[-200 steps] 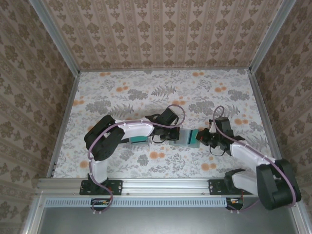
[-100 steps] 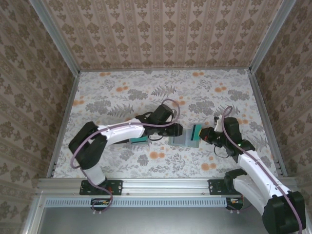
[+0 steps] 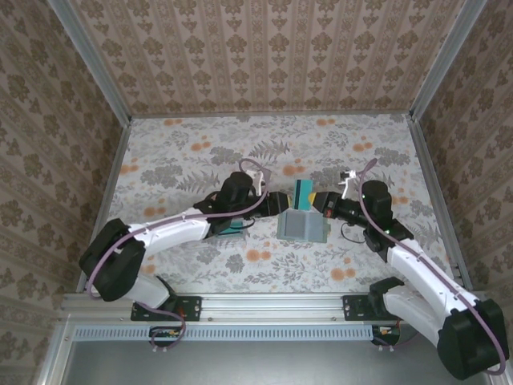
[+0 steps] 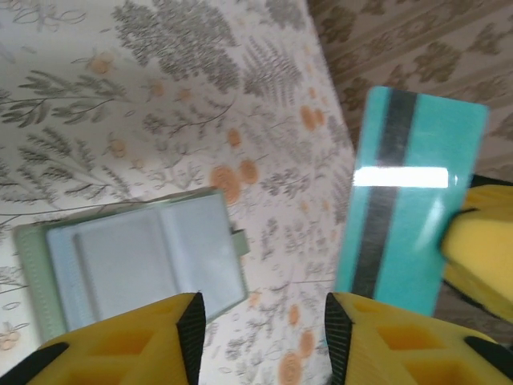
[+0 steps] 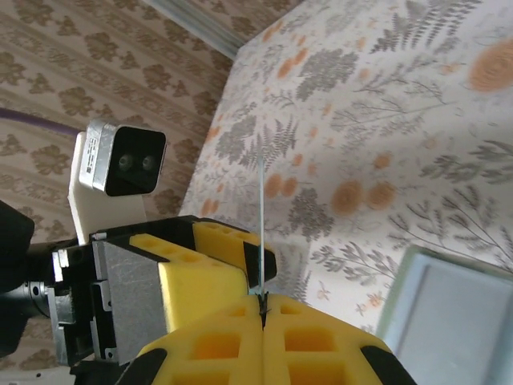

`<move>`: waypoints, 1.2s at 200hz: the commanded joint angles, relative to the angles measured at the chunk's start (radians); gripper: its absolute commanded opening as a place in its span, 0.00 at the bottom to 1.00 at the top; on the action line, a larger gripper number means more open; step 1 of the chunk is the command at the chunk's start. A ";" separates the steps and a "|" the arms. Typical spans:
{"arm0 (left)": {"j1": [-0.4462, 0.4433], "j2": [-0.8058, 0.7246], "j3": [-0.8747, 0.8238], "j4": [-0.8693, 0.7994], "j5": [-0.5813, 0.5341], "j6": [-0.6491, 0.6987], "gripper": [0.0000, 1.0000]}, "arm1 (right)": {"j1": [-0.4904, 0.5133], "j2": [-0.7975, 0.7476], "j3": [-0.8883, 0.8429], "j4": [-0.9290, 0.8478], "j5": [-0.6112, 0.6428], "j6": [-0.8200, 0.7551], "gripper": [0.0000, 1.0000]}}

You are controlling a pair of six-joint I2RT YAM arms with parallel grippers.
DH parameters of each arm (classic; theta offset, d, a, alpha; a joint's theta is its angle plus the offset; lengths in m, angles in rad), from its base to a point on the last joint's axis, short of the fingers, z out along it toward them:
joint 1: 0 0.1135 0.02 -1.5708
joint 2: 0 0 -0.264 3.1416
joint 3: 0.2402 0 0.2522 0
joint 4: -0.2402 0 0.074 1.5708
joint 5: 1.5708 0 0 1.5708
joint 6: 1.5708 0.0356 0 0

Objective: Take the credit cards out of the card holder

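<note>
The card holder [image 3: 303,228] lies open on the table, grey-blue inside up, also in the left wrist view [image 4: 136,261]. My right gripper [image 3: 315,200] is shut on one long edge of a teal credit card [image 3: 302,192] and holds it upright in the air, clear of the holder. The left wrist view shows this card's [image 4: 409,200] black stripe. The right wrist view sees the card [image 5: 262,224] edge-on, rising from my shut right gripper [image 5: 263,303]. My left gripper [image 3: 282,200] hangs open just left of the card, nothing between its fingertips [image 4: 260,337].
A second teal credit card [image 3: 232,230] lies flat on the table to the left, partly under my left forearm. Papered walls [image 3: 264,56] with metal frame rails [image 3: 96,200] close in the flowered table on three sides.
My right gripper has pulled the card out of the holder and raised it toward the far side. The left gripper has opened, let go of the holder and lifted off it.
</note>
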 commanded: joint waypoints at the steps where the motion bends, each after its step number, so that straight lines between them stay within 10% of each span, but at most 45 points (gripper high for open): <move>1: 0.025 -0.053 -0.036 0.156 0.051 -0.042 0.43 | 0.010 0.046 0.034 0.151 -0.083 0.045 0.00; 229: 0.056 -0.054 -0.093 0.369 0.189 -0.134 0.05 | 0.032 0.160 0.042 0.236 -0.149 0.057 0.00; 240: 0.057 -0.057 -0.095 0.363 0.187 -0.132 0.02 | 0.033 0.155 0.043 0.213 -0.136 0.048 0.13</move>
